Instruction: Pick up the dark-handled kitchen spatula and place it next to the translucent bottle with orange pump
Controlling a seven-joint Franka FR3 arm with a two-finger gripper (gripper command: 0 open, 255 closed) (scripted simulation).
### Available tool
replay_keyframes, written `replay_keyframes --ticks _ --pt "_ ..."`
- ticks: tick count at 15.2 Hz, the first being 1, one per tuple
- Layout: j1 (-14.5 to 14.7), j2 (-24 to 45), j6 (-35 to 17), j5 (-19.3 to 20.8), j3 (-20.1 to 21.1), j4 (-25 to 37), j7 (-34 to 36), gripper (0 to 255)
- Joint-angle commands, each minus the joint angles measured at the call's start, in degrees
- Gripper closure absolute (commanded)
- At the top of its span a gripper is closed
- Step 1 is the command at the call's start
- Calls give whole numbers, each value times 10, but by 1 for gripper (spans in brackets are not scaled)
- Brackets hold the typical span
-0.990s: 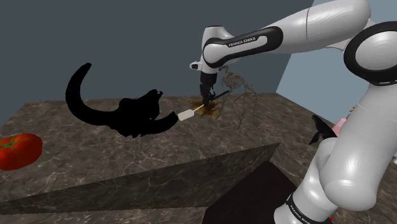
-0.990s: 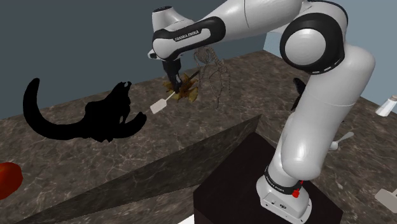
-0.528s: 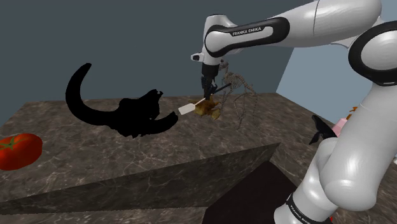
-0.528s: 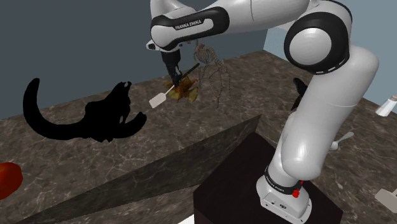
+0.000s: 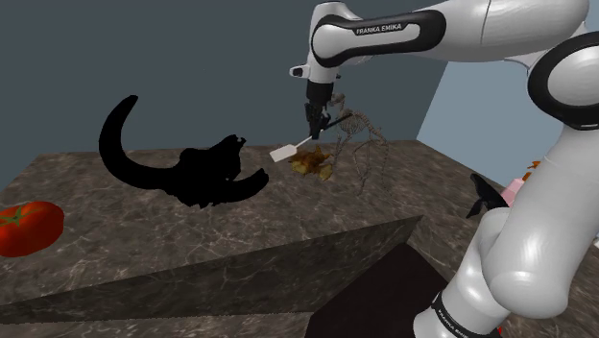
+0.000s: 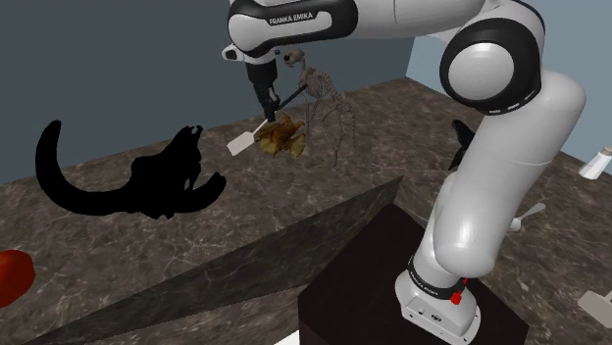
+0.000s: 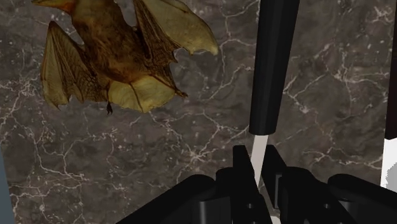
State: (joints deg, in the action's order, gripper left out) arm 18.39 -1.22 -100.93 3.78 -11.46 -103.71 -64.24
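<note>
Presently, the spatula (image 5: 284, 152) is found clasped in the jaws, which are closed narrowly on the pale neck just below its dark handle (image 7: 272, 70). It is held in the air, clear of the dark marbled counter (image 5: 144, 250), over the part nearest the far edge. It is tilted: the white blade (image 6: 239, 145) hangs lower and is directed toward the black horned skull (image 5: 187, 171), while the handle rises toward the wiry skeleton (image 6: 331, 118). A brown bat figure (image 5: 315, 163) is noted lying on the counter just beside and below the blade, with its wings spread (image 7: 121, 57). The skeleton is observed standing to the right of the bat, by the far edge. A red tomato (image 5: 29, 227) is recorded at the counter's end, well apart from the spatula and beyond the skull.
</note>
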Motion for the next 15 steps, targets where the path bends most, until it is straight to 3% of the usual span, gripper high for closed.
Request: replay_keyframes --ticks 1,15 --pt "0 1 16 0 0 17 -2 255" --pt "-1 18 128 -4 -1 146 -10 255"
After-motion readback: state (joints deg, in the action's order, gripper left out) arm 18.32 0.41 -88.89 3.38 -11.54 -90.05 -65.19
